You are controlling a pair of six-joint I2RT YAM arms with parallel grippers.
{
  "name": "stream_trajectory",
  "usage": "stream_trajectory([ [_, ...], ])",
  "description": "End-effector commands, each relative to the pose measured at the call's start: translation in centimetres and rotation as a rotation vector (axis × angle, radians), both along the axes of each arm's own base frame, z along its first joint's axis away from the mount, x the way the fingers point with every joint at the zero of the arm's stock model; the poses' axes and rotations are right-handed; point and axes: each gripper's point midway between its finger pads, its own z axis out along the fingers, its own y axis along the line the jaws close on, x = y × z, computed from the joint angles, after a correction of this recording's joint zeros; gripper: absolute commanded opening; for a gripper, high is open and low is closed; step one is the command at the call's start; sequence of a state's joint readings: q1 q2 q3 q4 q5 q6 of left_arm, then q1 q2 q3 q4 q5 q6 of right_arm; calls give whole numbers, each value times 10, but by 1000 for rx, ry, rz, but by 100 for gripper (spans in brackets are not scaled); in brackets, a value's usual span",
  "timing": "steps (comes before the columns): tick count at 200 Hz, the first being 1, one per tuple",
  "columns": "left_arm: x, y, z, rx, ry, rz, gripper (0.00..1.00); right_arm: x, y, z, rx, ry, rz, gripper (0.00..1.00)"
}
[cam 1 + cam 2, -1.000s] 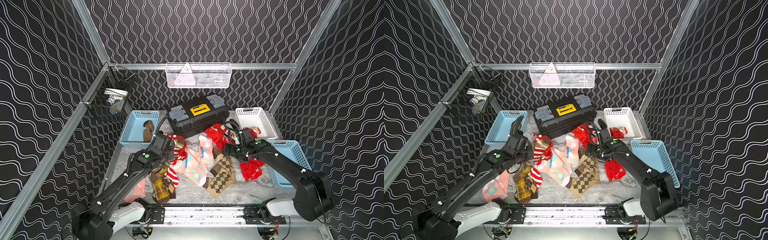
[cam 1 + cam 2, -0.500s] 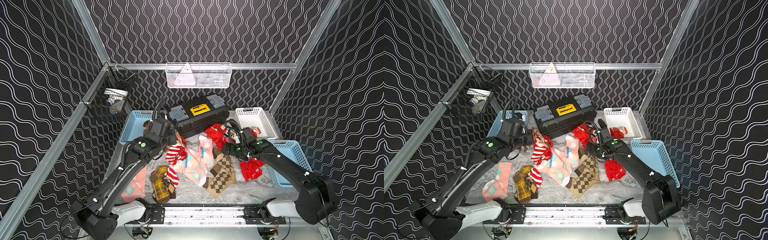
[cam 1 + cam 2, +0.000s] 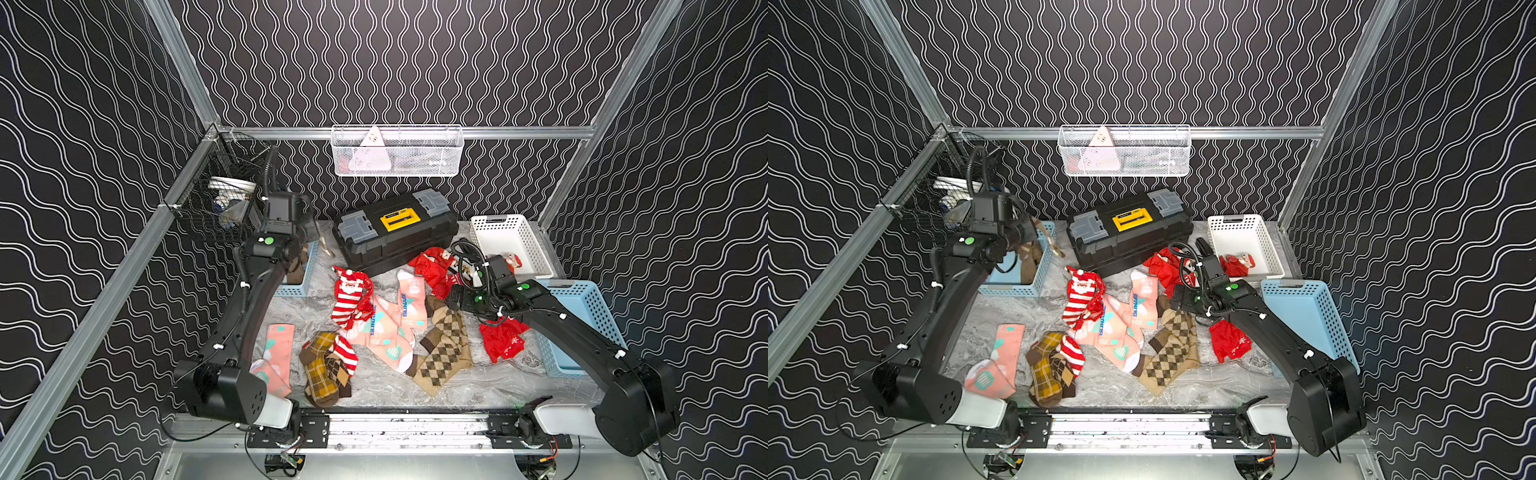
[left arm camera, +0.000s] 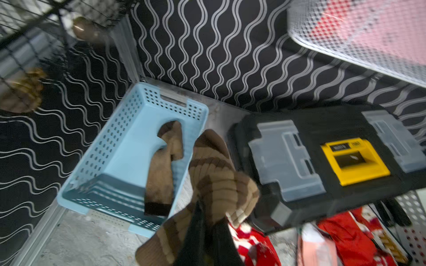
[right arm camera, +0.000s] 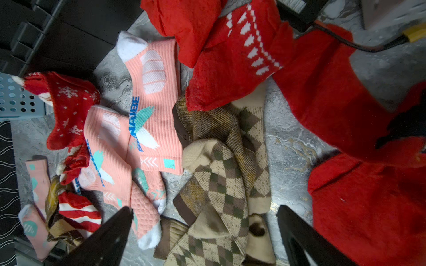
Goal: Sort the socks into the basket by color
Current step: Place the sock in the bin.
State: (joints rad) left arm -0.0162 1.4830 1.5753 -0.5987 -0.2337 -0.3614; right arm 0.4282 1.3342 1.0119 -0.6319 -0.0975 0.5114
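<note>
hanging by the blue basket [image 4: 108, 147], left gripper [image 4: 202, 207] clamps a brown sock [image 4: 214, 170]; right gripper [image 5: 204, 209] gapes.

Ribbed knit tan sock [image 4: 214, 175], fuzzy red socks [image 5: 230, 64], matt plastic blue basket [image 4: 103, 149], smooth marbled tabletop [image 5: 288, 138].

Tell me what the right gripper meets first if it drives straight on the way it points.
Probably the heap of tan-brown argyle fabric socks, lying dead ahead between the open fingers of the right gripper; how far off is unclear.

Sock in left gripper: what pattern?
Tan sock with dark brown stripes; left wrist view shows it best.
</note>
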Motion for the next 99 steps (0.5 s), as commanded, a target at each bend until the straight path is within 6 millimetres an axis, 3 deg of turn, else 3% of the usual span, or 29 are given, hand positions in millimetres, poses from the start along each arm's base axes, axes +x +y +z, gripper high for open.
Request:
stream_trajectory([
  [1,17,28,8,37,-33,32,0,-2,-2,-3,-21,14,4,100],
  [54,44,84,-40,58,34,137,0,2,0,-10,-35,37,14,100],
  [99,60,111,-108,54,140,173,0,3,-2,-17,-59,58,19,100],
])
